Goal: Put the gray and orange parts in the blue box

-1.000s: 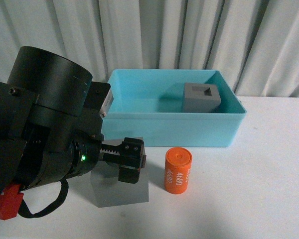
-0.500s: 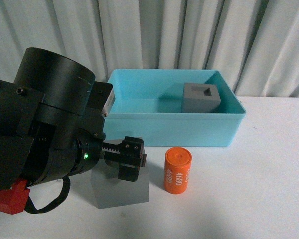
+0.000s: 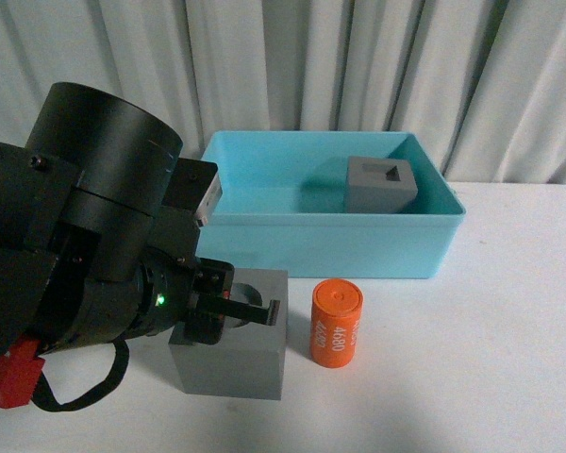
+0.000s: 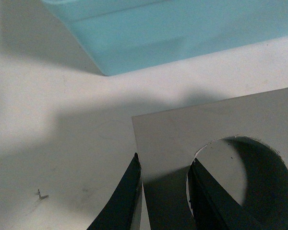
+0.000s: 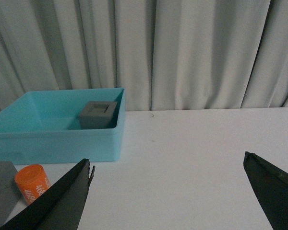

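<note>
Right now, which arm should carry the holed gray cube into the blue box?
Left. The left pincer straddles the wall of the gray cube, one finger outside and one in the round hole, close to the blue box. The right pincer hangs open over the table, holding nothing.

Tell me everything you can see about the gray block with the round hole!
The gray cube is matte and plain, plastic by its look, with flat faces and a big round hole in its top. It is in front of the blue box, beside the orange cylinder but not touching it. The left gripper straddles one wall: one of its fingers outside, the other inside the hole, seemingly pinching it.
</note>
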